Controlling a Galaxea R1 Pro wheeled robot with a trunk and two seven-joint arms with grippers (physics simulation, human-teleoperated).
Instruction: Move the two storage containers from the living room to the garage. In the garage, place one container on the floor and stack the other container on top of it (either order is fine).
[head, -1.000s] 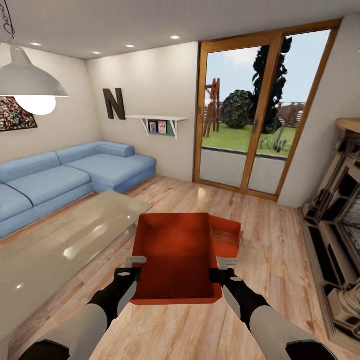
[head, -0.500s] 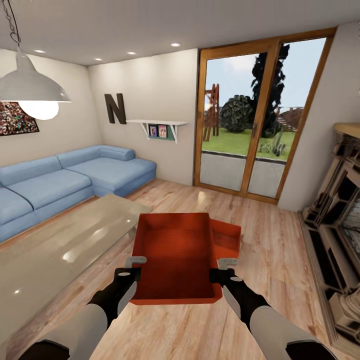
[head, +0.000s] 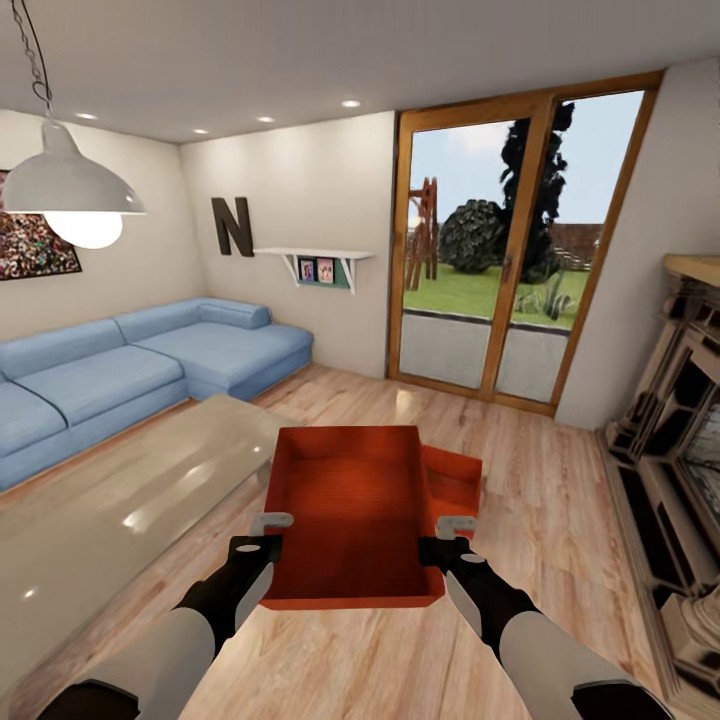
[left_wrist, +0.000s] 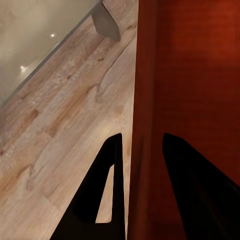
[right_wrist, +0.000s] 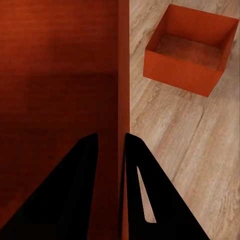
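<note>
Two hands, left hand (head: 268, 532) and right hand (head: 447, 533), clamp the storage container's (head: 348, 520) opposite side walls.

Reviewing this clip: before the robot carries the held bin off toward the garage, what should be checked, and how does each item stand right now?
1. Left end effector straddles the held container's left wall, one finger either side: ok.
2. Right end effector straddles its right wall likewise: ok.
3. Firm clamp on both walls: cannot tell; finger contact is not clear.
4. Held container level between the arms, above the wood floor: ok.
5. Second container apart from the held one, sitting on the floor: ok.
6. Glass table close by on the left: ok, not touching.
</note>
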